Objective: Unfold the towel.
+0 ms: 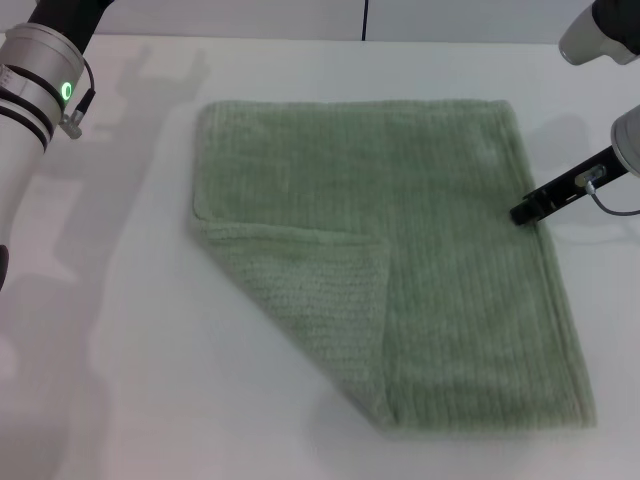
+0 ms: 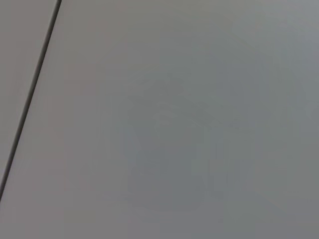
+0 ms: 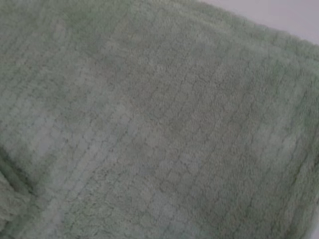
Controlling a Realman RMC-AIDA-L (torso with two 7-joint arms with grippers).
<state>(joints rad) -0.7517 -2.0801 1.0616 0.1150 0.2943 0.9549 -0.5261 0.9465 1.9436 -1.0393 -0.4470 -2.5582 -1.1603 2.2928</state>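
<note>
The pale sage-green towel (image 1: 420,250) lies flat on the white table (image 1: 150,380) in the head view. Its near-left corner (image 1: 310,285) is folded over onto the towel as a triangular flap. My right gripper (image 1: 524,211) comes in from the right, its dark tip low at the towel's right edge about halfway along it. The right wrist view is filled with the towel's ribbed cloth (image 3: 159,129). My left arm (image 1: 35,85) is raised at the far left, away from the towel; its gripper is out of view.
The left wrist view shows only bare wall with a dark seam line (image 2: 35,94). The table's back edge meets a wall with a dark vertical seam (image 1: 366,18).
</note>
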